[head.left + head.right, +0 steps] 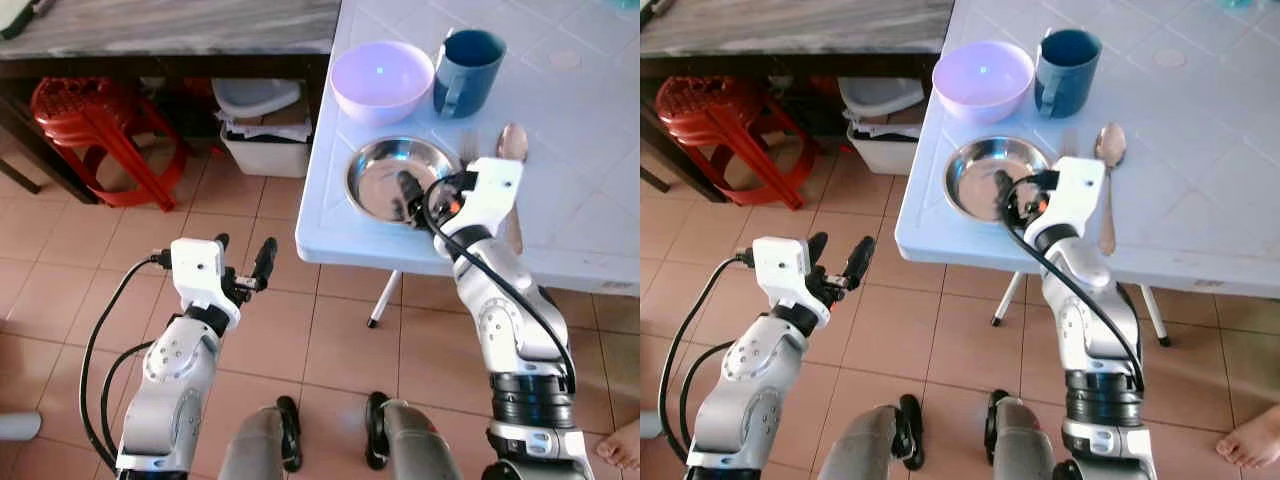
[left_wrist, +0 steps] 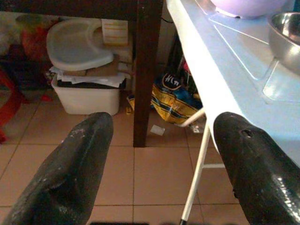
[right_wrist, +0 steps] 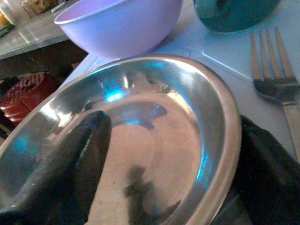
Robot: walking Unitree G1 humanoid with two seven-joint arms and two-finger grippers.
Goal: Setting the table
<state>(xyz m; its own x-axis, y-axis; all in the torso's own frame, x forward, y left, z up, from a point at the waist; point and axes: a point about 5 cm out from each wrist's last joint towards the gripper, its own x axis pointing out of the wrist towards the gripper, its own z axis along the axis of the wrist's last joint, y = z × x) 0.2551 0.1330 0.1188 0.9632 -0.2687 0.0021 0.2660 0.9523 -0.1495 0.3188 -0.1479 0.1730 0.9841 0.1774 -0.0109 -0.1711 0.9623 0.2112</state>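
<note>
Glossy metal plate [image 3: 154,136], matt plastic bowl [image 1: 381,80], smooth plastic table [image 1: 560,190]

head stereo pair looking down, wrist cameras low and close, sharing steel plate [image 3: 154,140]

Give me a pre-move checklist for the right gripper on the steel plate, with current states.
1. Right gripper straddles the steel plate rim, one finger inside, one outside: ok.
2. Fingers closed on the rim: not ok, gap visible in the right wrist view.
3. Plate flat on the white table, near its front edge: ok.
4. Clearance from purple bowl: ok, gap visible in the head view.
5. Fork and spoon lie beside the plate on the outer finger's side, close to the wrist: not ok, risk of nudging.
6. Left gripper open, over the floor, away from the table: ok.
</note>
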